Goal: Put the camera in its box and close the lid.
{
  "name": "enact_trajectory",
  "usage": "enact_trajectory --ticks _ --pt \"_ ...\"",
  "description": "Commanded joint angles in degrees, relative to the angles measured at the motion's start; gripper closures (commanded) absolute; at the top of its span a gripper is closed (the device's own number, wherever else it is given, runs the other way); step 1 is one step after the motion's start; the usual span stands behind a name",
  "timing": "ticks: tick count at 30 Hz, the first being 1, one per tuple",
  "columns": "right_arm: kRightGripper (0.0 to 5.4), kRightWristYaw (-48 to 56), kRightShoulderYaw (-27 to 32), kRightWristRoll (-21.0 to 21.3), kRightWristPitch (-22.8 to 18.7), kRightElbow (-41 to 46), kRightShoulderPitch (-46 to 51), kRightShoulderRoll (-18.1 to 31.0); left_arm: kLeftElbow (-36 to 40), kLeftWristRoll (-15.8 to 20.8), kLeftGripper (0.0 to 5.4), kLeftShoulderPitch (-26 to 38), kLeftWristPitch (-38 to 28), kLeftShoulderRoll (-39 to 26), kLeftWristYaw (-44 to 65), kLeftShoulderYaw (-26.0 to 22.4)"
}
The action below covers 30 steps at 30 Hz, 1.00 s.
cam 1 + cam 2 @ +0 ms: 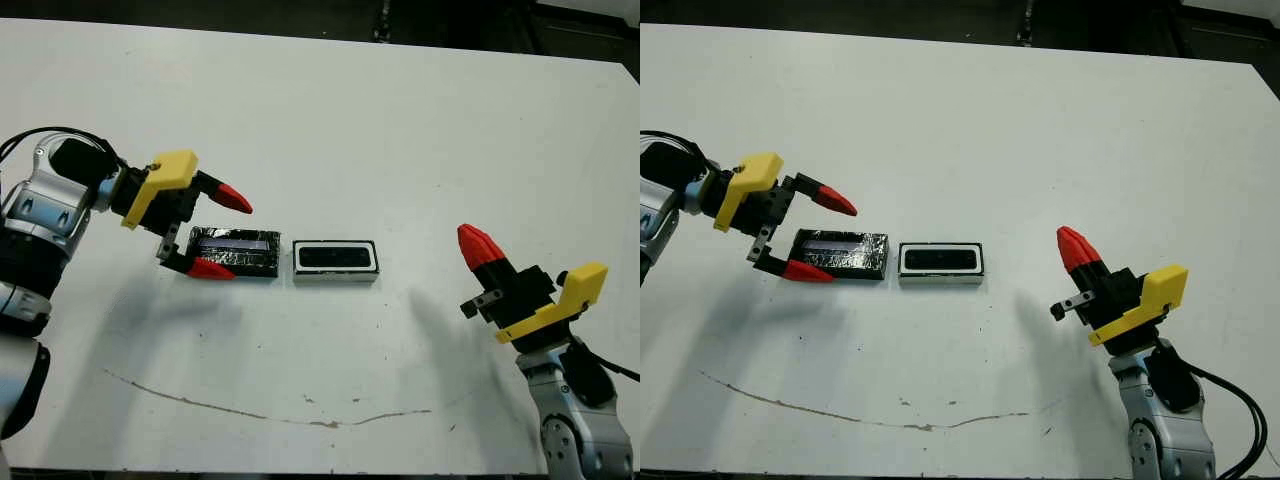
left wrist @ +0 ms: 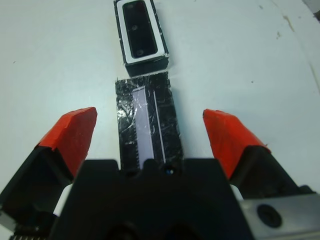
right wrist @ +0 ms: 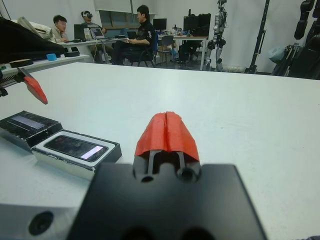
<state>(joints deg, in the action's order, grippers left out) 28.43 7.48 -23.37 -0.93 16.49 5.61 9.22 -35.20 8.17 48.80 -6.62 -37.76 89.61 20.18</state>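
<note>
Camera [image 1: 336,256] already sits in box [image 1: 300,268]; left gripper [image 1: 219,233] wide open w/ nothing held straddles lid [image 1: 236,250], right gripper [image 1: 477,246] pinched shut & empty, so imo a sloppy grab could shove lid into box.

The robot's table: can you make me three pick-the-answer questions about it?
1. Where is the camera?
A. in the box
B. on the lid
C. in a tool

2. What colour are the tool tips?
A. blue
B. red
C. green

3. How is the left tool?
A. shut
B. out of sight
C. open around the lid

Answers:
1 A, the camera lies inside the white-walled box.
2 B, the tips are red on both, also on the right tool.
3 C, its fingers are spread on either side of the lid.
</note>
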Motion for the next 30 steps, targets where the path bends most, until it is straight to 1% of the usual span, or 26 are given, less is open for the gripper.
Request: enact_trajectory --ticks 1,3,8,12,16,18,21,24,26,28,30 --pt "5.39 0.5 0.2 -0.3 0.7 -0.3 1.0 0.9 -0.3 -2.9 0.0 -1.6 -1.3 0.1 -1.8 -0.3" --pt "5.39 1.0 0.2 -0.4 1.2 -0.8 0.9 0.9 -0.3 -4.1 0.0 -1.9 -3.2 0.1 -2.8 -0.5" --pt "5.39 0.7 0.0 -0.5 0.8 -0.6 1.1 0.9 1.0 -7.8 0.0 -2.4 -3.8 -0.5 -5.1 0.1" --pt "5.39 0.8 -0.1 -0.9 0.8 -0.7 1.2 0.8 0.7 -7.9 0.0 -2.6 -2.4 -0.2 -4.2 -0.4" --pt "5.39 0.6 -0.1 -1.0 0.2 -0.3 1.3 1.0 0.8 -8.3 0.0 -3.3 -2.9 -0.5 -4.3 -0.6" --pt "5.39 0.6 -0.2 -0.9 0.3 -0.3 1.3 1.0 1.1 -8.2 0.0 -3.6 -1.3 -0.7 -4.3 -0.8" --pt "5.39 0.9 -0.2 -1.1 0.5 -0.7 1.2 1.0 0.3 -6.7 0.0 -4.1 0.9 -0.3 -3.2 -1.8" --pt "5.39 1.0 -0.3 -0.8 0.9 -0.9 1.1 0.9 0.5 -6.4 0.0 -4.4 6.1 -0.2 -2.8 -2.1" --pt "5.4 1.0 -0.4 -0.6 1.2 -0.9 1.1 0.8 0.9 -6.4 0.18 -4.6 8.2 -0.3 -2.6 -2.2" --pt "5.4 0.9 -0.4 -0.9 0.6 -0.7 1.2 1.0 1.2 -7.1 0.36 -4.2 10.2 -0.6 -2.0 -1.6" --pt "5.4 0.7 -0.4 -1.1 0.0 -0.5 1.3 1.0 0.7 -7.5 0.68 -3.5 12.2 -0.6 -0.5 -1.0"
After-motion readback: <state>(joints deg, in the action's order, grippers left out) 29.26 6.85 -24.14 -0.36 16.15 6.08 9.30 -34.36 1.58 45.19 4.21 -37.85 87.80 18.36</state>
